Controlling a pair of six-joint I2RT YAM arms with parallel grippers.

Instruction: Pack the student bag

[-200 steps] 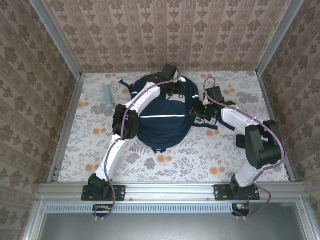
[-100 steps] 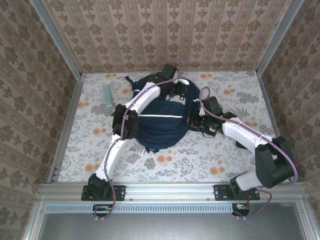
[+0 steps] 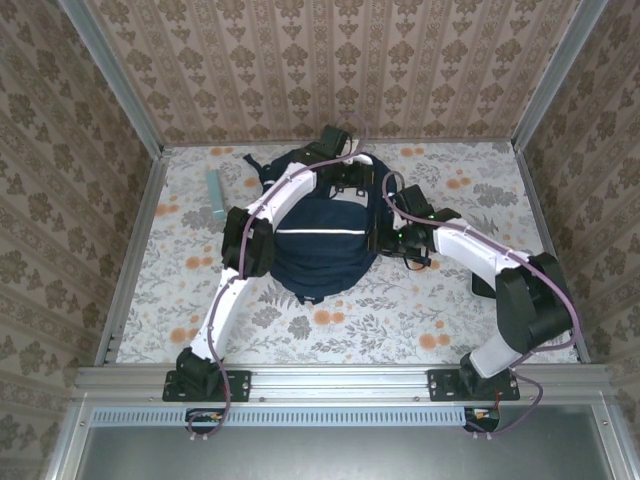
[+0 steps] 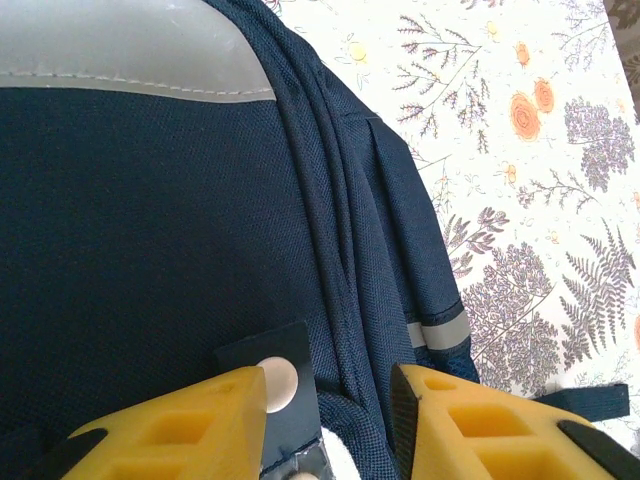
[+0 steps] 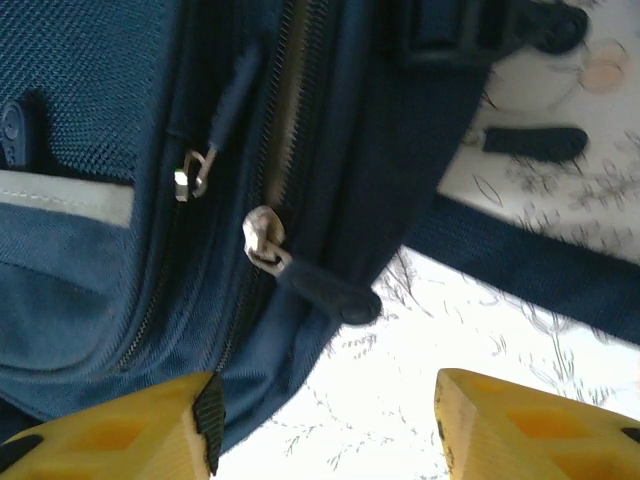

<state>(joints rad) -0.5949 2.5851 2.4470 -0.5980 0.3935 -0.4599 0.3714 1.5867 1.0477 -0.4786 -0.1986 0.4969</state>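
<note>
Table (image 3: pixel 330 320), floral cloth. Student bag (image 3: pixel 325 250) lies flat at centre-rear, between both arms. Left gripper (image 4: pixel 328 385) over the bag's top end: jaws parted, straddling a seam fold, not pinching it. Right gripper (image 5: pixel 325 395) at the bag's right edge: jaws released, wide, holding nothing. Teal bar (image 3: pixel 215 193) left of the bag, apart. Zipper pull (image 5: pixel 265 240) just ahead of the right gripper.

Left hand (image 4: pixel 325 420) and right hand (image 5: pixel 325 430) both stand parted.
</note>
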